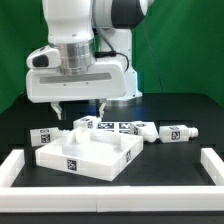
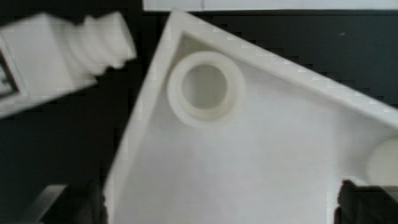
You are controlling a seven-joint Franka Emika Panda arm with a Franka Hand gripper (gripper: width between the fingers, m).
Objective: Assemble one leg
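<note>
The large white square tray-like piece (image 1: 85,152) lies at the table's middle. My gripper (image 1: 82,111) hangs open just above its far corner. One leg (image 1: 45,137), a small white peg with a marker tag, lies at the exterior view's left of the tray. Two more legs (image 1: 152,131) (image 1: 178,132) lie at its right. In the wrist view the tray's corner with a round socket (image 2: 208,88) fills the picture. A leg with a ribbed screw end (image 2: 80,55) lies beside that corner. My gripper (image 2: 210,205) holds nothing; its dark fingertips (image 2: 54,205) stand wide apart, the right one over the tray.
The marker board (image 1: 108,125) lies flat behind the tray. A low white U-shaped fence (image 1: 20,166) runs along the table's front and both sides. The table is black, with a green backdrop behind.
</note>
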